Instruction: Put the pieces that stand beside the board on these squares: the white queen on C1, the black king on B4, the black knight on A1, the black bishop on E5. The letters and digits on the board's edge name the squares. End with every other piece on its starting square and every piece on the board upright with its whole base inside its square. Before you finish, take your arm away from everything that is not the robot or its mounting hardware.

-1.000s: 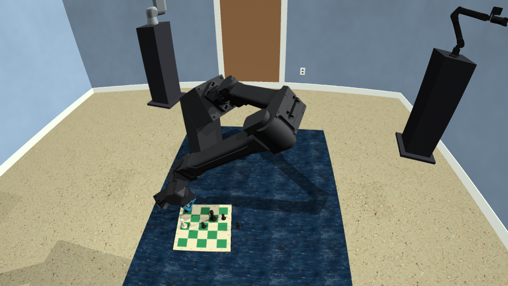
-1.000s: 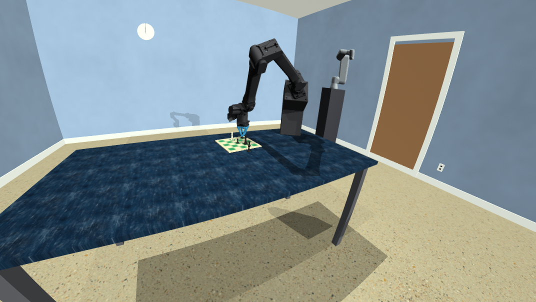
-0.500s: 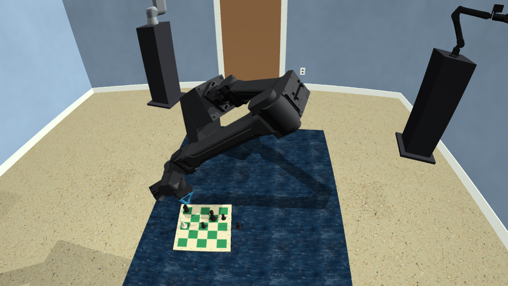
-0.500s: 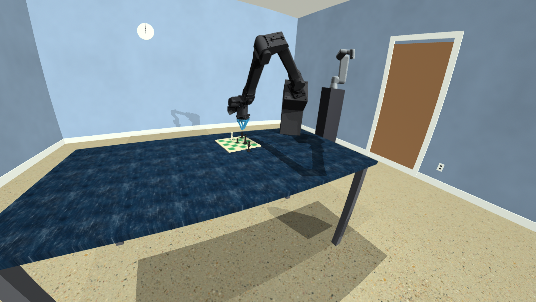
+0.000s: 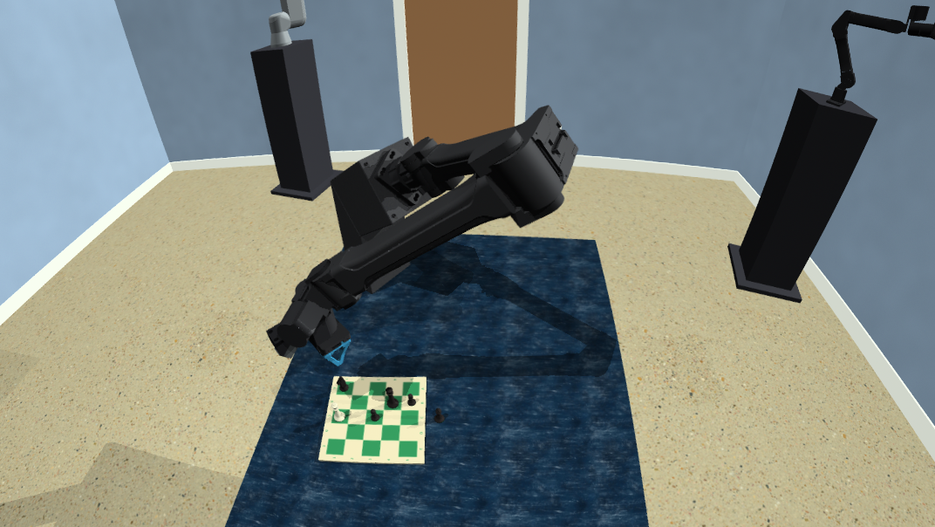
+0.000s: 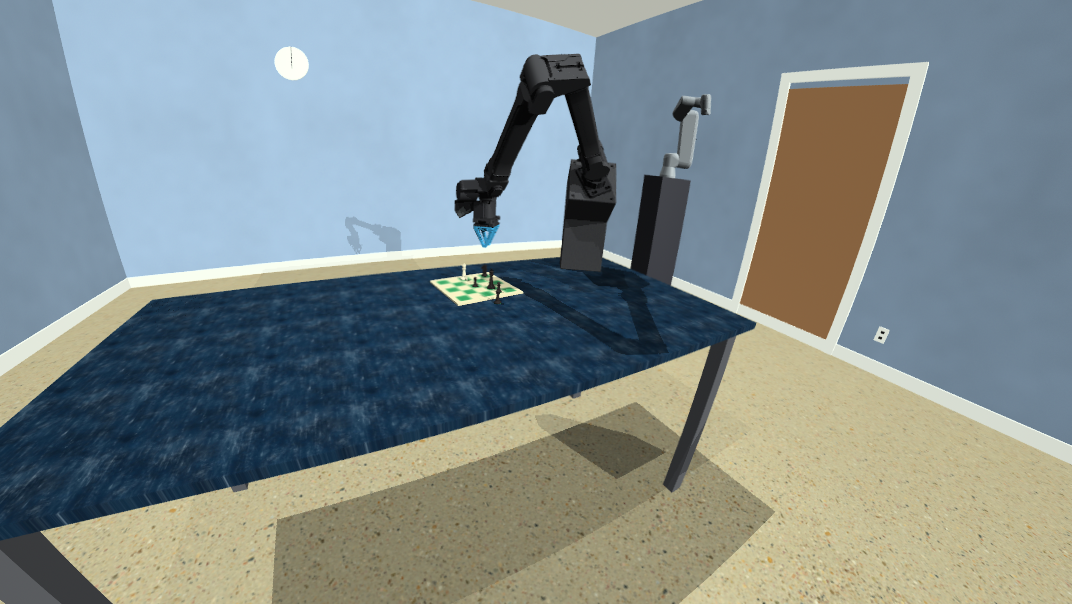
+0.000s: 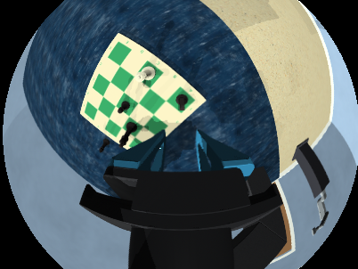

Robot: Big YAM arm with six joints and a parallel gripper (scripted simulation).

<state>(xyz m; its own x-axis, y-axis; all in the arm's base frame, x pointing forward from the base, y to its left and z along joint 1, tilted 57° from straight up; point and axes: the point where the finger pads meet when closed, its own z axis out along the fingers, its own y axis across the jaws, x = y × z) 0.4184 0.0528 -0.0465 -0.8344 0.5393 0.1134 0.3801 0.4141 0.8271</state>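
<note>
The black bishop (image 5: 439, 415) (image 6: 498, 298) (image 7: 104, 144) stands on the worktop (image 5: 523, 445) (image 6: 300, 360) (image 7: 58, 76), just beside the board (image 5: 372, 432) (image 6: 461, 302) (image 7: 119, 52). With the black knight (image 5: 343, 385) (image 6: 484, 269) (image 7: 182, 101) on A1, we judge that the bishop's transfer comes next: we need to swing across, grasp it and set it on E5. Our tool (image 5: 337, 361) (image 6: 485, 245) (image 7: 181, 132) points down, partly open and holding nothing, above the board's A side; the arm (image 5: 419, 229) (image 6: 512, 135) arches from its pedestal.
</note>
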